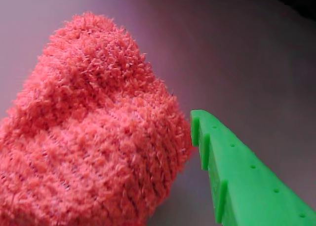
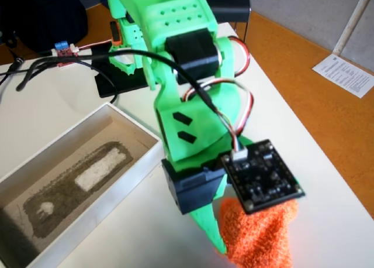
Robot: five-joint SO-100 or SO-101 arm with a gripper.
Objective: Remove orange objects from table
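- Orange knitted lump (image 1: 89,132): soft, fuzzy and rumpled; it lies on the white table (image 2: 292,122) near the table's front edge in the fixed view, directly below the arm's camera board (image 2: 263,175).
- Gripper (image 2: 225,241): lowered to the lump. In the wrist view one green finger (image 1: 237,171) stands just beside the lump's right flank, close to touching it; the other finger is out of sight in both views, so whether the fingers are apart or clamped on the lump cannot be told.
- Risk, as a judgement: if the fingers close on loose fuzz alone, the soft lump may slip free on the lift, since only surface fibres would be held.
- Risk, as a judgement: a finger pressing sideways may push the lump along the smooth table instead of trapping it.
- White box (image 2: 125,186): shallow, with a grey-brown inside; it sits on the table to the left of the arm in the fixed view, near the gripper, and its wall lies in the way of a low leftward sweep.
- Cables (image 2: 58,66) and a sheet of paper (image 2: 345,75) lie well apart from the lump.
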